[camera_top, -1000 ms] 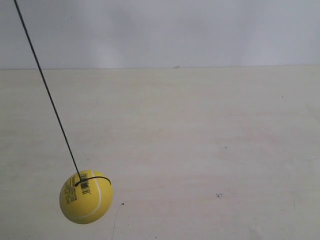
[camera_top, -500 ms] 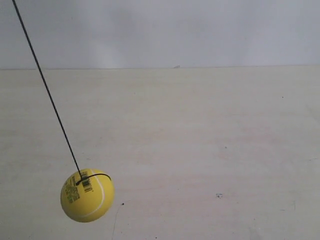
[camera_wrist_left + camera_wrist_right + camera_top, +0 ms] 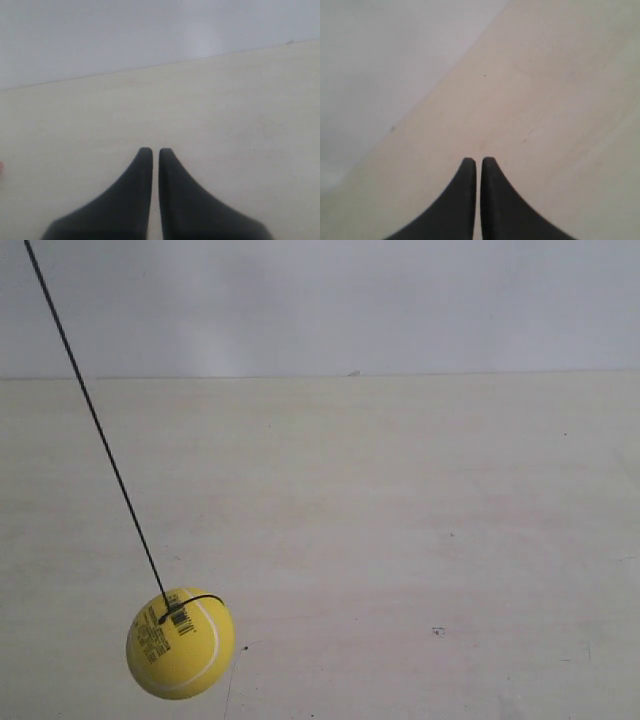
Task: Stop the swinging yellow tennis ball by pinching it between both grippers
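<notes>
Find the yellow tennis ball low at the exterior view's left, hung on a thin black string that slants up toward the top left corner, in front of the pale counter. Note the white seam and black barcode beside the string's attachment. In the left wrist view, note the left end effector: fingertips drawn almost together, only a thin slit between, gripping nothing, above the counter. Read likewise the right end effector: tips nearly touching, nothing held.
</notes>
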